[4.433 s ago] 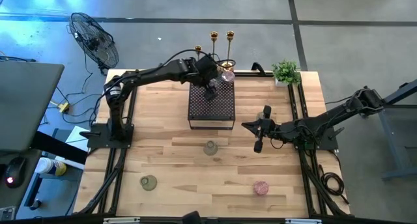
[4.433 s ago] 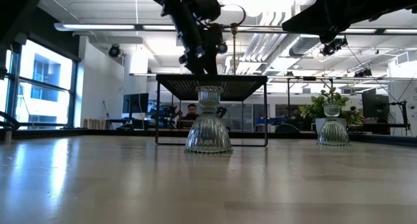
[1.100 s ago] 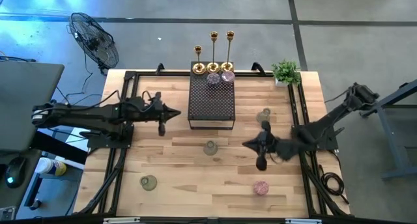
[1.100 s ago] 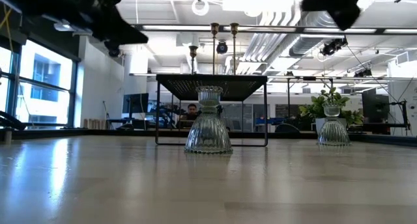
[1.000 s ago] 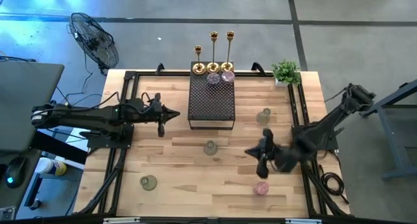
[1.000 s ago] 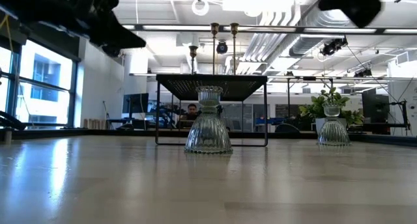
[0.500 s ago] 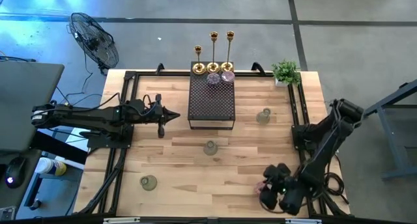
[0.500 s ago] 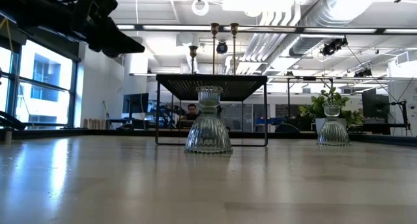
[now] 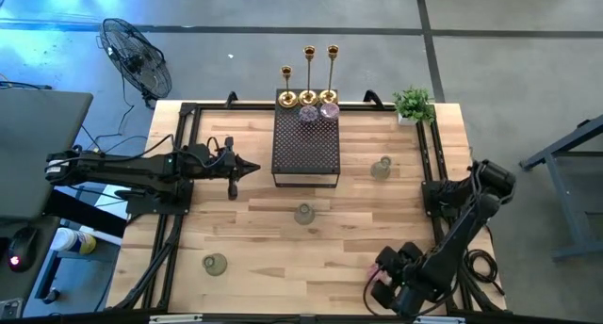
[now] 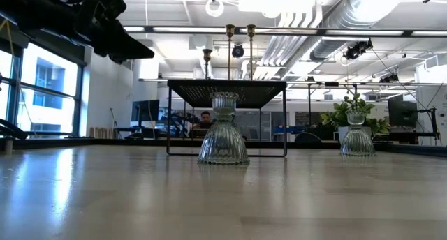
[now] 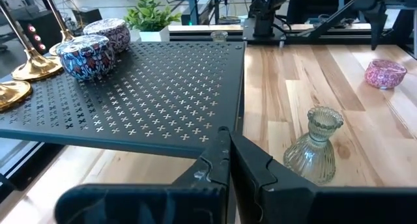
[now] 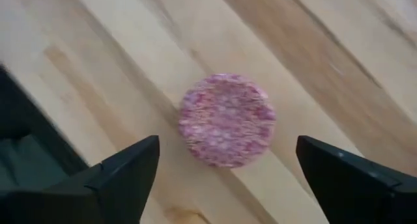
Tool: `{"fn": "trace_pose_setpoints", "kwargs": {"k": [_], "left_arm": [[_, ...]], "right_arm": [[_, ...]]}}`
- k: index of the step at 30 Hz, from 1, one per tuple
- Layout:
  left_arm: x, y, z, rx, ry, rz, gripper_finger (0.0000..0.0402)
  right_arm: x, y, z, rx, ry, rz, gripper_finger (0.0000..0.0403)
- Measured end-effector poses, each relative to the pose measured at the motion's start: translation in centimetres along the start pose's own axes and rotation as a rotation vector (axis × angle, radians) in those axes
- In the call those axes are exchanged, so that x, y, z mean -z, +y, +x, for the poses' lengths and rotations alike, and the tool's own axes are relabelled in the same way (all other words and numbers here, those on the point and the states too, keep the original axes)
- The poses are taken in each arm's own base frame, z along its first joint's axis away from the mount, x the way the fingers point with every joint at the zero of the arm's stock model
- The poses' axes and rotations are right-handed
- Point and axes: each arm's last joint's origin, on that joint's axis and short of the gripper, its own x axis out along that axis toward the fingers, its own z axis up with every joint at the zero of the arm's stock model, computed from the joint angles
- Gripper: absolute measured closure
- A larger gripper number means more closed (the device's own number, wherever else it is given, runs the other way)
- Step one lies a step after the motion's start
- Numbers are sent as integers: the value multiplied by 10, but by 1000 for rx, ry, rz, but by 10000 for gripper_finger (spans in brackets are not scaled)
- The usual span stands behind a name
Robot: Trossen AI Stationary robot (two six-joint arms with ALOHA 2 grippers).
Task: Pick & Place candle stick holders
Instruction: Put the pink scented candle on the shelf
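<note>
Three gold candlesticks [image 9: 309, 74] stand on round bases at the far end of the black mesh stand [image 9: 305, 150], with two patterned cups [image 11: 85, 55] beside them. A pink cup [image 12: 227, 120] sits on the table near its front right. My right gripper [image 12: 225, 178] hangs open above it, pointing down, one finger on either side and clear of it. In the high view this gripper [image 9: 379, 279] covers most of the cup. My left gripper [image 9: 236, 169] hovers shut left of the stand. Ribbed green glass holders [image 9: 303, 214] [image 9: 381, 168] [image 9: 215, 264] stand on the table.
A small potted plant [image 9: 413, 104] stands at the far right corner. Black frame rails [image 9: 429, 154] run along the table's left and right sides. The right arm [image 9: 471, 211] is folded over the near right corner. A ribbed glass holder stands between the stand and the front edge.
My right gripper has swung from mid-table toward the near edge, tipped to point down over the pink cup, and opened its fingers. The cup has stayed in place. My left arm has pulled back from over the stand to its left and shut its gripper.
</note>
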Motion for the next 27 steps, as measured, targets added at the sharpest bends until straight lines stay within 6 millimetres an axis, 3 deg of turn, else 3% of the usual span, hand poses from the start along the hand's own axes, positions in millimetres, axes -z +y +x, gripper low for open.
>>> {"fn": "trace_pose_setpoints", "kwargs": {"k": [10, 27], "left_arm": [[0, 0, 0, 0, 2, -23, 401], [1, 0, 1, 0, 9, -30, 401]], "right_arm": [[1, 7, 24, 34, -30, -99, 42], [4, 10, 45, 84, 16, -200, 43]]}}
